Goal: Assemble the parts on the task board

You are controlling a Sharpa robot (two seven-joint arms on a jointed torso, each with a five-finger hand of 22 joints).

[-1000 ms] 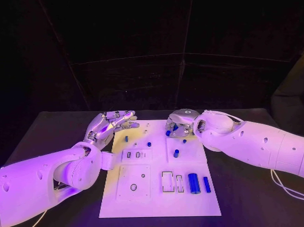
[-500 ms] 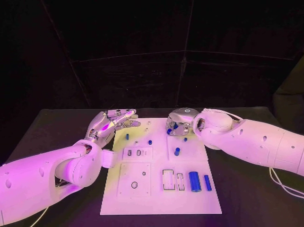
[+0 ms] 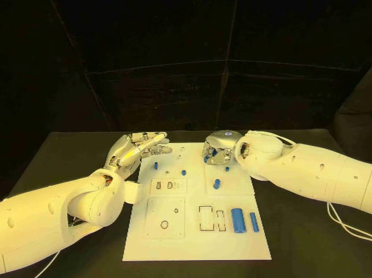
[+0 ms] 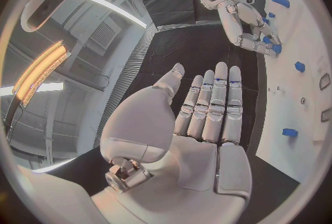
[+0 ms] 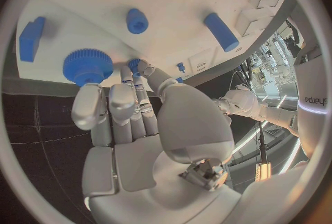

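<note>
Right hand (image 3: 218, 148) still over part (image 5: 133, 64).

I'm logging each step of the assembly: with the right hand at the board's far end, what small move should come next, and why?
Probably close the right hand on the small blue part at its fingertips, then lift. Its fingers already reach that part beside the blue gear on the task board, though a firm grip isn't evident. The left hand is flat and holds nothing.
</note>
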